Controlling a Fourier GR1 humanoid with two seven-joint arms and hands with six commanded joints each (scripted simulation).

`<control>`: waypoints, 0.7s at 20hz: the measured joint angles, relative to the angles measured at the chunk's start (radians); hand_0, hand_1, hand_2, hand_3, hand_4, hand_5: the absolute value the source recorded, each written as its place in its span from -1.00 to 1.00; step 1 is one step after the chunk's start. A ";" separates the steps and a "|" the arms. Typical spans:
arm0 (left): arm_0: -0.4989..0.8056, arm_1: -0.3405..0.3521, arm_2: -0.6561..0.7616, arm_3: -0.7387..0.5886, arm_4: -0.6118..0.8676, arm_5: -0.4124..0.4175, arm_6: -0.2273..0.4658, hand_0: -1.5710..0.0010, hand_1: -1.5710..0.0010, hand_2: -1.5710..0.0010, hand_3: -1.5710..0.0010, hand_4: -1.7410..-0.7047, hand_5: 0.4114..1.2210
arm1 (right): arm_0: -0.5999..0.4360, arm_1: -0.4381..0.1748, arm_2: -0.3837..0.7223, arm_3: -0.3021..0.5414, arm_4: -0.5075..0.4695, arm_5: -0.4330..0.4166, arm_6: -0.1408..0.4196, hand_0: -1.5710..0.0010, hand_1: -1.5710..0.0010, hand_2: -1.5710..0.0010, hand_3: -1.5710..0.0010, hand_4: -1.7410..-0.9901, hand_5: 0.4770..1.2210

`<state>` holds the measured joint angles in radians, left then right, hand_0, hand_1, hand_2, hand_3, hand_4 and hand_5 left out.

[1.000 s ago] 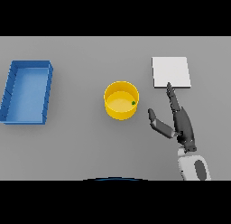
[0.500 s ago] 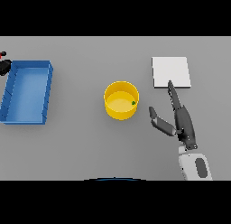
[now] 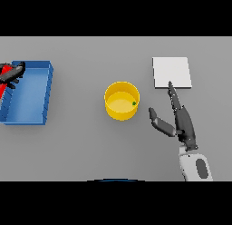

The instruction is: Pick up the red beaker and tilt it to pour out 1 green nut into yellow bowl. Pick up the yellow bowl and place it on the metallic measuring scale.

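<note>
The yellow bowl (image 3: 121, 100) stands upright in the middle of the table with one green nut (image 3: 134, 103) inside near its right wall. My right hand (image 3: 181, 122) is open a little to the bowl's right, fingers straight and pointing at the metallic scale (image 3: 171, 72), a pale flat square at the back right; the thumb reaches toward the bowl without touching it. At the far left edge my left hand (image 3: 12, 72) is shut on the red beaker (image 3: 5, 86), held over the left end of the blue bin; only part of the beaker shows.
A blue rectangular bin (image 3: 40, 95) lies on the table's left side, well apart from the bowl. Bare grey table separates the bowl from the bin and from the scale.
My left hand with the red beaker has come into view at the left edge, over the blue bin. The right hand has stayed in nearly the same place. Bowl and nut are unmoved.
</note>
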<state>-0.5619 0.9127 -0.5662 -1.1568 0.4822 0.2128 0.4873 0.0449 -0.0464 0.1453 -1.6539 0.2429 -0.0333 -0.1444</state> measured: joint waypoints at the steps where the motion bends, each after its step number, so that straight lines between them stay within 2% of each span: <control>1: 0.002 0.007 -0.004 0.001 -0.001 -0.016 0.003 0.35 0.42 0.45 0.54 0.85 -0.40 | 0.011 0.001 0.010 -0.011 0.013 -0.003 -0.014 1.00 1.00 1.00 1.00 0.58 -0.45; 3: -0.009 0.014 -0.036 0.020 -0.045 -0.044 0.004 0.58 0.63 0.65 0.70 0.91 -0.42 | 0.020 -0.002 0.011 -0.022 0.006 0.004 -0.016 1.00 1.00 1.00 1.00 0.58 -0.43; 6: -0.019 -0.017 -0.051 0.063 -0.078 -0.025 -0.022 0.79 0.81 0.82 0.85 0.96 -0.42 | 0.000 -0.012 -0.003 -0.007 0.006 0.000 0.011 1.00 1.00 1.00 1.00 0.54 -0.43; 7: -0.034 -0.039 -0.053 0.085 -0.090 -0.010 -0.028 0.83 0.85 0.86 0.88 0.98 -0.42 | 0.000 -0.011 -0.002 -0.006 0.008 0.000 0.009 1.00 1.00 1.00 1.00 0.51 -0.43; 9: -0.047 -0.036 -0.054 0.095 -0.109 0.012 -0.027 0.89 0.90 0.91 0.92 1.00 -0.40 | 0.002 -0.003 0.007 -0.007 0.020 -0.006 0.005 1.00 1.00 1.00 1.00 0.50 -0.46; 11: -0.043 -0.037 -0.046 0.092 -0.113 0.031 -0.058 0.93 0.94 0.94 0.95 0.99 -0.38 | 0.005 -0.003 0.018 -0.013 0.054 -0.024 0.042 1.00 1.00 1.00 1.00 0.54 -0.46; 14: -0.034 -0.042 -0.028 0.084 -0.106 0.062 -0.105 0.96 0.97 0.97 0.97 0.98 -0.32 | -0.019 -0.045 0.049 -0.023 0.095 0.014 0.027 1.00 1.00 1.00 1.00 0.61 -0.35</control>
<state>-0.5958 0.8707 -0.5945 -1.0728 0.3764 0.2746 0.3826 0.0264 -0.0916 0.1947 -1.6768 0.3383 -0.0188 -0.1179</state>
